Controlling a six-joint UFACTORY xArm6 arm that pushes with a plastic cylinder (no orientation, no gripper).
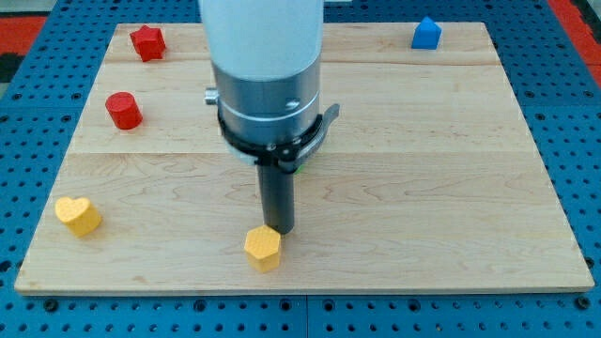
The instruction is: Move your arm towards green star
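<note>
I count two red blocks, a star (147, 42) and a cylinder (123, 110); two yellow, a heart (77, 215) and a hexagon (263, 248); one blue block (426, 33) at one o'clock

The green star (306, 156) is almost all hidden; only a thin bit of bright green peeks out at the right side of the arm, just under the metal ring; it sits near the middle of the board; its star shape cannot be seen.

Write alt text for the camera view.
My tip touches down just above a yellow hexagon block near the wooden board's bottom edge. A red star, red cylinder and yellow heart sit left; a blue block top right.
</note>
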